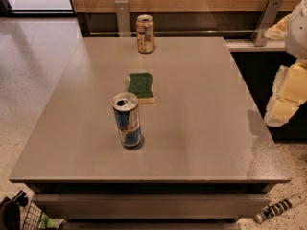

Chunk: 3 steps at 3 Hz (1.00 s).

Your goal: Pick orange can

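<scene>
Here, the gripper [284, 104] hangs at the right edge of the view, off the right side of the table [201, 128] and above its top. It shows only as pale, blocky shapes, and I cannot tell whether it is spread or pressed together; it does not seem to hold anything.

The orange can [145, 33] lies well apart from it, across the table to the left and toward the far edge, close to the back wall. It stands upright, its long axis vertical and its silver top up, with bare tabletop all round it. There is only one arm, so the reach probably has to run left and away over the table's far right corner.

Nearer the front stands a taller blue can [127, 120], also upright, and a green sponge [141, 86] lies flat between the two cans. Both look to sit clear of a path from the right.
</scene>
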Available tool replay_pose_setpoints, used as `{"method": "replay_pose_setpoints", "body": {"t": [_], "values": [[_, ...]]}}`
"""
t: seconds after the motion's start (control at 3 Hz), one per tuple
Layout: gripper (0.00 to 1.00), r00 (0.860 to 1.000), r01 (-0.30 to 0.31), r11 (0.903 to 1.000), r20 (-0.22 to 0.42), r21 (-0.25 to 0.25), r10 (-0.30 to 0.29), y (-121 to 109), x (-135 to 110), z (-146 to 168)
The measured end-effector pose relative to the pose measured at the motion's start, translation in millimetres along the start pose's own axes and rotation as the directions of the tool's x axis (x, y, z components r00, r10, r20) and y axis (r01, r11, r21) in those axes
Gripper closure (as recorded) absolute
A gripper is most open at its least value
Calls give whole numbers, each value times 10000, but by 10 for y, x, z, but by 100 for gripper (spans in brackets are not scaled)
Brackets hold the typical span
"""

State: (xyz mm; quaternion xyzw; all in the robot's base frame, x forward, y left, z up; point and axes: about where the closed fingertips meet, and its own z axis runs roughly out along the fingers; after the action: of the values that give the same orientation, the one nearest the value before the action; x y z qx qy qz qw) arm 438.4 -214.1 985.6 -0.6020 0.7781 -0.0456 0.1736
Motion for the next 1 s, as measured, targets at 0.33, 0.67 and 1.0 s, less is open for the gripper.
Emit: {"method": "replay_pose_setpoints", "body": {"t": [0.33, 0.67, 1.0], "values": [[0, 10000, 0, 10000, 1, 2, 0, 0, 0, -1], [0, 9984, -243, 9988, 517, 419, 221, -145, -23, 25], [0, 9666, -1179, 9818, 2439, 1491, 791, -678, -182, 147]]}}
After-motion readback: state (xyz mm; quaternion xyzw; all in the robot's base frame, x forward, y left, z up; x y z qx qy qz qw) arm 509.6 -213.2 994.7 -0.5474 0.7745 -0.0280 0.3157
